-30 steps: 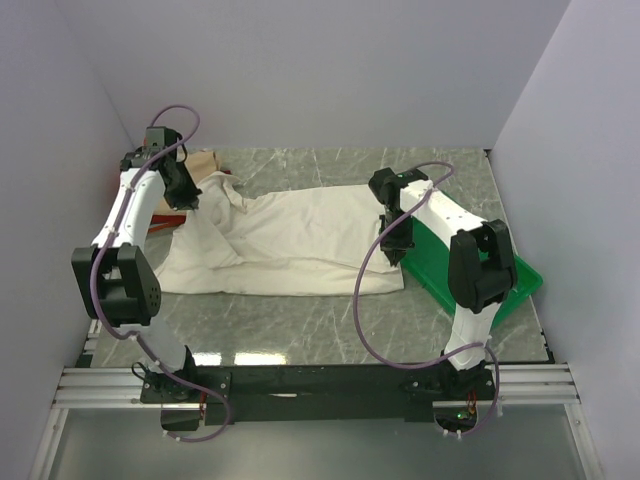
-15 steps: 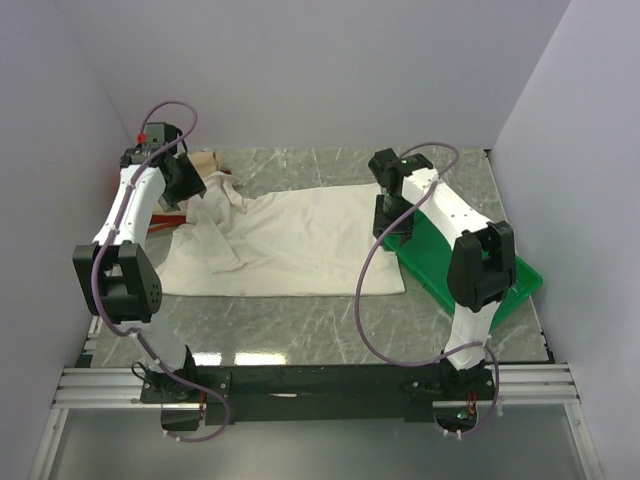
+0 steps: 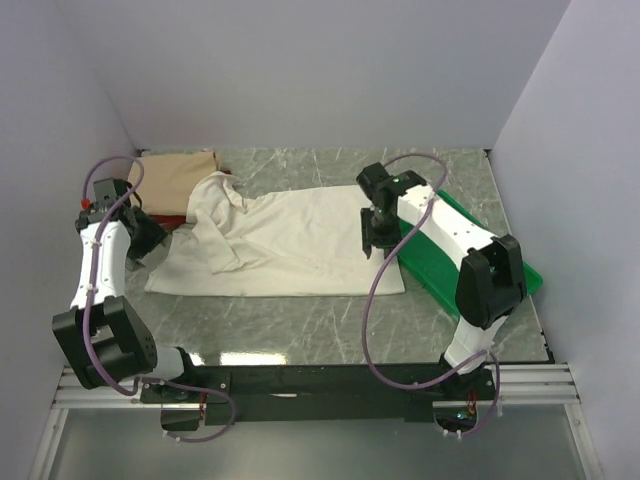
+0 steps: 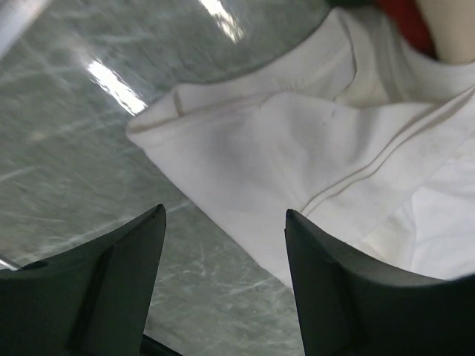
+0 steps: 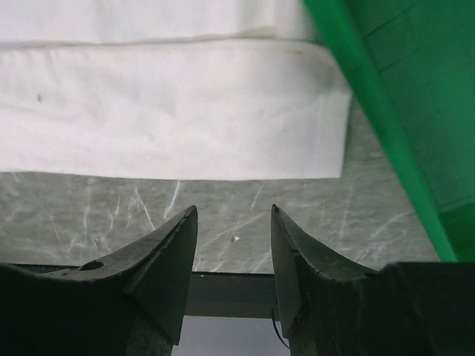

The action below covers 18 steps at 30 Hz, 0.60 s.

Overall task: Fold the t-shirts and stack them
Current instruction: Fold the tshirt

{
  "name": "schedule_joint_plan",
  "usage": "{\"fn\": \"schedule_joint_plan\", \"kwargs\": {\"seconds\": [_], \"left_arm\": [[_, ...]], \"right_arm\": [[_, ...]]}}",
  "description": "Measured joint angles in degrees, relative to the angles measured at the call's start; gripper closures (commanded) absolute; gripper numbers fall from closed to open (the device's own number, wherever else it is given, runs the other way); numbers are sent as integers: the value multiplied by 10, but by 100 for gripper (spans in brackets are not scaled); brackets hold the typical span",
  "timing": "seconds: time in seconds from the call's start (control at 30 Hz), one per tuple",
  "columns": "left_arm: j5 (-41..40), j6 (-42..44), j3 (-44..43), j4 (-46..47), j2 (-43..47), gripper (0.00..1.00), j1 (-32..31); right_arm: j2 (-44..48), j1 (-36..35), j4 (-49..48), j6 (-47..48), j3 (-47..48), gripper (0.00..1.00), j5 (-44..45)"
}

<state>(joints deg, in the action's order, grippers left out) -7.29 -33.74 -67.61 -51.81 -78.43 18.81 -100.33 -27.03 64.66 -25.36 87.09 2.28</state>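
The cream t-shirt (image 3: 290, 240) lies spread across the middle of the table, its left sleeve bunched. Behind it at the back left lies the tan t-shirt (image 3: 175, 175), with a sliver of the red t-shirt (image 3: 228, 172) beside it. My left gripper (image 3: 150, 235) hovers at the cream shirt's left edge. In the left wrist view it (image 4: 224, 211) is open over bare table and the cream sleeve (image 4: 297, 148), holding nothing. My right gripper (image 3: 378, 240) hangs above the shirt's right end. It (image 5: 234, 209) is open and empty, with the cream hem (image 5: 171, 111) below it.
A green plastic tray (image 3: 470, 250) sits at the right, touching the shirt's right edge, and its rim (image 5: 371, 111) runs along the right wrist view. White walls enclose the table on three sides. The arms' black mounting rail (image 3: 320, 380) runs along the near edge.
Both grippers have opened and let go of the cream shirt. The left arm swung out to the left and nearer, uncovering the tan shirt. The right gripper shifted left over the shirt.
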Motion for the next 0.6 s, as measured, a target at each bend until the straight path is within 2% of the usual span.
{"fn": "schedule_joint_plan", "kwargs": {"seconds": [0.13,0.3,0.6], "left_arm": [[55,-15,61,21,2,30,-2],[109,-47,105,78,-1,30,-3],[153,-97,195,192,-66,29,-3]], "right_arm": [[-9,-9,-29,0,-38,50,-25],[-29,-9,-65,6,-38,51,-41],[-122,-15,-109,19,-9,53,-74]]}}
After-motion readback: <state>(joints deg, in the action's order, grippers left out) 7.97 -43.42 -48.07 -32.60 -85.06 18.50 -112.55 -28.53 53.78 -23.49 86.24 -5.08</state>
